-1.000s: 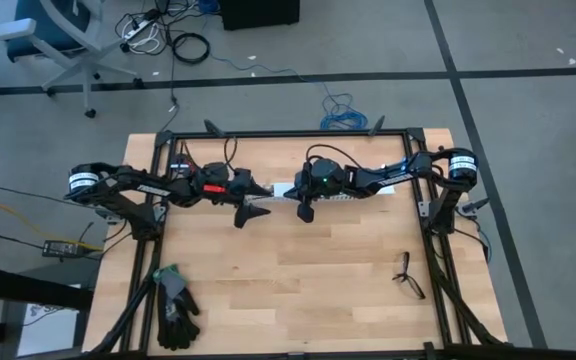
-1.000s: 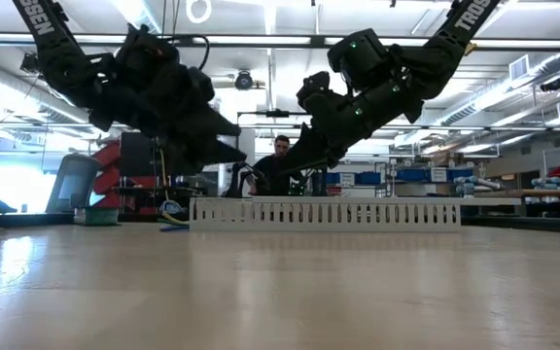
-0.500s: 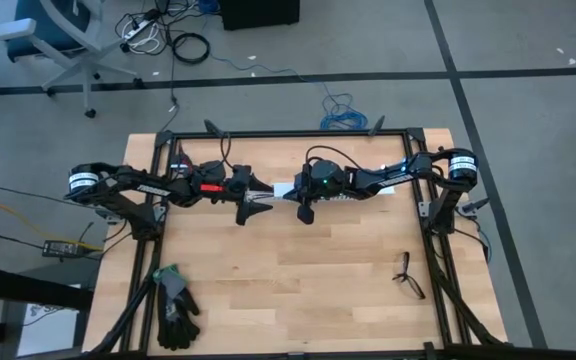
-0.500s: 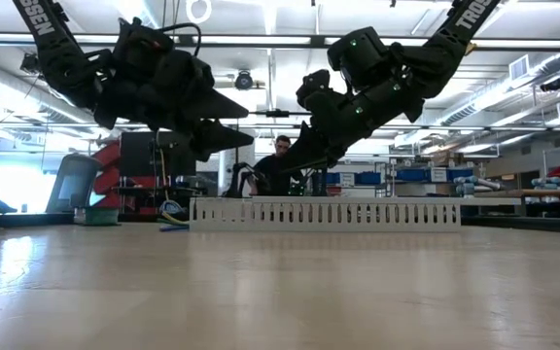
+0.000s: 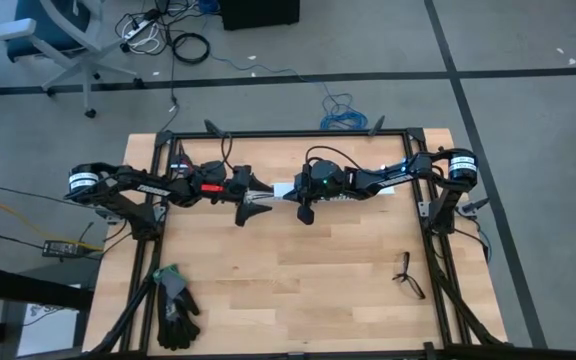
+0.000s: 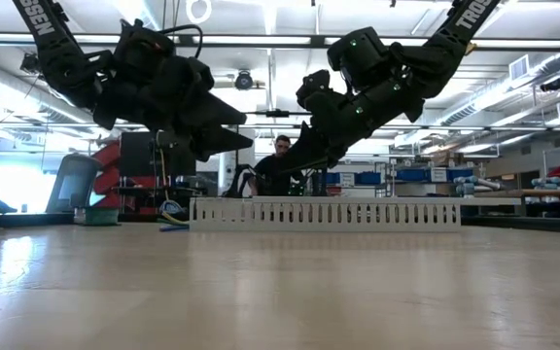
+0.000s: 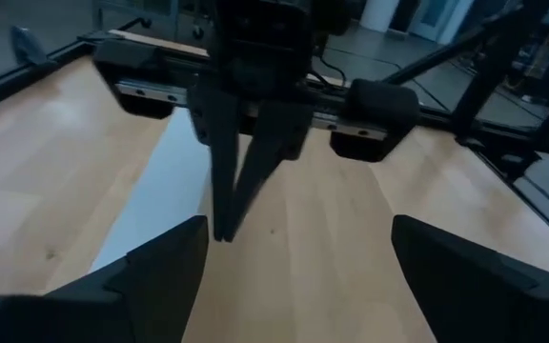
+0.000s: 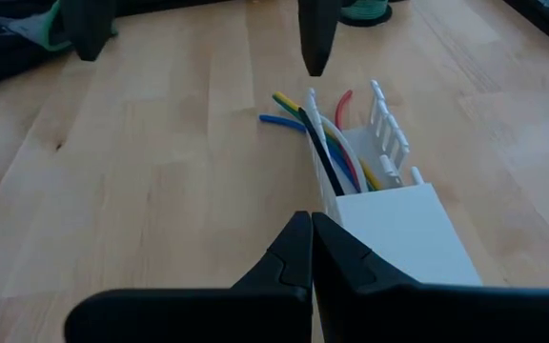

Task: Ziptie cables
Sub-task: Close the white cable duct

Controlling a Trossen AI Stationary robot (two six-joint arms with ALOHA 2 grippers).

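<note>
The table [image 5: 298,270] fills the high view's centre. Left gripper [image 5: 255,202] hovers at upper centre, fingers spread, holding nothing. Right gripper [image 5: 306,213] hangs beside it, fingers shut and empty. The white duct [image 8: 389,205] lies below them, cables [image 8: 324,133] spilling from its end.

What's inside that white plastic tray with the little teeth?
Colourful wires lie inside the white tray: yellow, blue, red, white and a black one, poking out of its open end. How far back they run is hidden under the tray's solid white cover.
</note>
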